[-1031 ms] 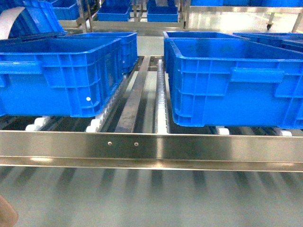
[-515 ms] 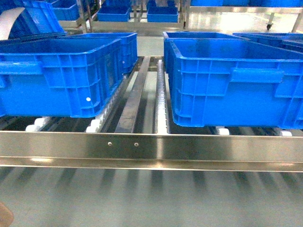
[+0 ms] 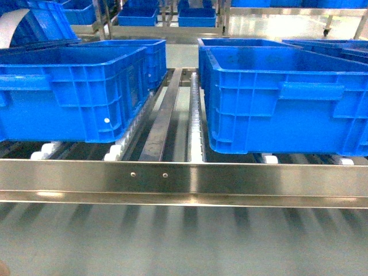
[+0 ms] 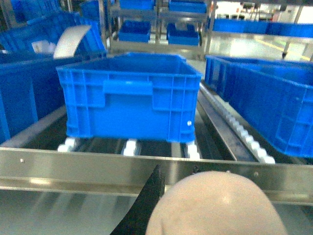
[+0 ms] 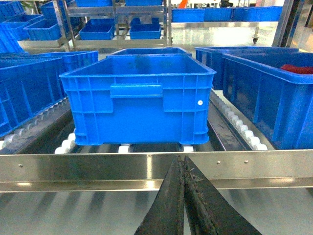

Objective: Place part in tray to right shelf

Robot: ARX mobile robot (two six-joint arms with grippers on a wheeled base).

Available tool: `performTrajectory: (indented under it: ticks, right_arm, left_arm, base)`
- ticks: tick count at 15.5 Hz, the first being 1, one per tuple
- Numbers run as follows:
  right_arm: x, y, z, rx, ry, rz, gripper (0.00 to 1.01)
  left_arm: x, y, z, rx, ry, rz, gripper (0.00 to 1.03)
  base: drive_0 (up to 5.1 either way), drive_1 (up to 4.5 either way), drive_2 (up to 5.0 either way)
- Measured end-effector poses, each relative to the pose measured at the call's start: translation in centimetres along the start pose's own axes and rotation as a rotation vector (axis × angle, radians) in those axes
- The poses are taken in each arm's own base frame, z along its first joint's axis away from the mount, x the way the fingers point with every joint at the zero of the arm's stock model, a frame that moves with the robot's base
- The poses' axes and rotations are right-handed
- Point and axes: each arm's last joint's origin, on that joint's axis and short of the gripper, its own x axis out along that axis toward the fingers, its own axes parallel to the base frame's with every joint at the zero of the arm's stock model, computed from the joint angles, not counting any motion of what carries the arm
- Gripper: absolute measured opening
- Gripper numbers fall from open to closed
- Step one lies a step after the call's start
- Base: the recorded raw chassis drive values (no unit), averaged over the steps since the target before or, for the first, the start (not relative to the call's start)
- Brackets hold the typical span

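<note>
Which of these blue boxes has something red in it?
The crate farthest right in the right wrist view: something red peeks over its rim. None shows in the others.

Glossy pale floor (image 3: 270, 26); far metal racks (image 5: 115, 19) holding blue bins (image 5: 98, 30).

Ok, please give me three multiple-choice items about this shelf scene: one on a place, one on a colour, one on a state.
1. Where do the large crates stand?
A) on the floor
B) on white roller tracks behind the front rail
C) on a wooden table

2. What colour are the crates?
A) red
B) green
C) blue

3. How is the right end effector?
A) shut, holding nothing
B) wide open
C) shut on a crate

Answers: 1 B, rollers show under the crates; 2 C, all their walls are blue; 3 A, its fingers touch with nothing between them.
</note>
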Motion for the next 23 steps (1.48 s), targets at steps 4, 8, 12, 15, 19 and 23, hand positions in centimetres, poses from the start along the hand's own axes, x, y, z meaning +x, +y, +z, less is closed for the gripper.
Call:
performTrajectory:
  ticks: [4, 8, 12, 15, 19, 23]
  right_arm:
    - [0.00, 0.00, 0.03, 0.000, -0.003, 0.001, 0.02]
    - [0.00, 0.00, 0.03, 0.000, -0.003, 0.001, 0.33]
    - [0.00, 0.00, 0.03, 0.000, -0.003, 0.001, 0.77]
    - [0.00, 0.00, 0.03, 0.002, -0.003, 0.001, 0.99]
    - [0.00, 0.00, 0.03, 0.003, -0.003, 0.001, 0.98]
    - [0.00, 0.00, 0.03, 0.003, -0.003, 0.001, 0.98]
  left_arm:
    - [0.00, 0.01, -0.01, 0.000, 0.001, 0.002, 0.12]
    - [0.00, 0.01, 0.01, 0.000, -0.001, 0.002, 0.12]
    - [0.00, 0.01, 0.01, 0.000, -0.001, 0.002, 0.12]
    - [0.00, 0.01, 0.01, 0.000, -0.001, 0.002, 0.12]
    - [0.00, 0.01, 0.01, 0.000, -0.001, 0.002, 0.12]
    - [0.00, 0.01, 0.01, 0.000, -0.001, 0.002, 0.12]
  base:
    - [0.0, 0.00, 0.0]
    - [0.0, 0.00, 0.0]
    - [0.0, 0.00, 0.0]
    - [0.0, 0.00, 0.0]
    - [0.0, 0.00, 0.0]
    - [0.0, 0.00, 0.0]
